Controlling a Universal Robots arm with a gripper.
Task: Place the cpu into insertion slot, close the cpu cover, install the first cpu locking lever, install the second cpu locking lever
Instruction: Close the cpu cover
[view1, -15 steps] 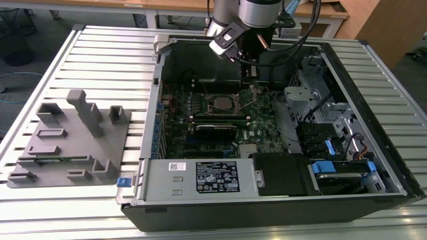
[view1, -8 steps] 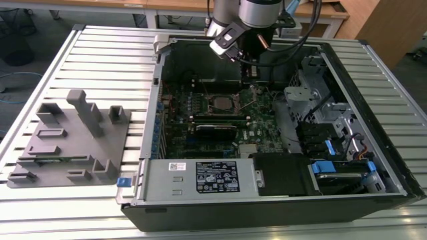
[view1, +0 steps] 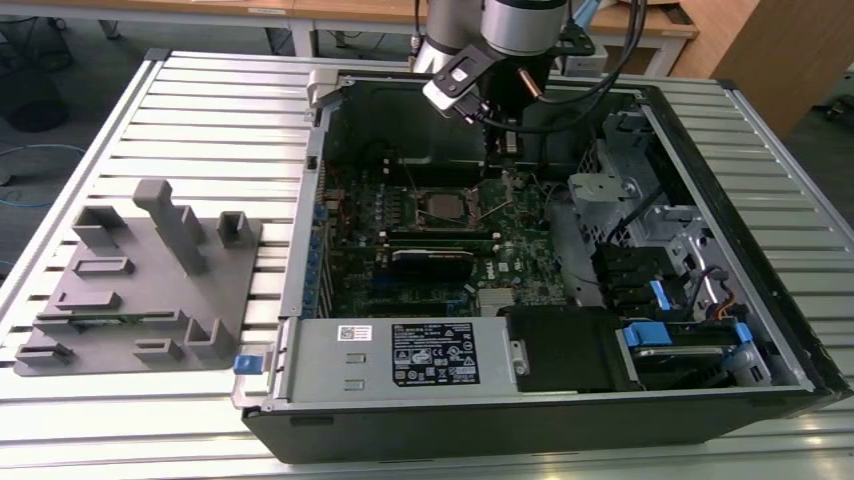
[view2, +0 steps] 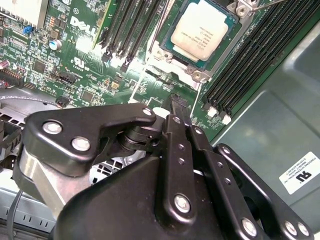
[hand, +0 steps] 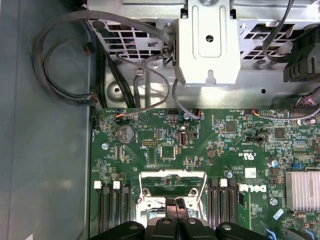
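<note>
Silver-grey square metal-topped cpu (view2: 200, 29) seated in square silver-rimmed insertion slot (view2: 167, 52) on green circuit board (view2: 75, 60), just ahead of fingertips. Thin silvery cpu cover frame (hand: 172, 175) stands open. Black gripper (view2: 179, 102) fingers pressed together, holding nothing.
</note>
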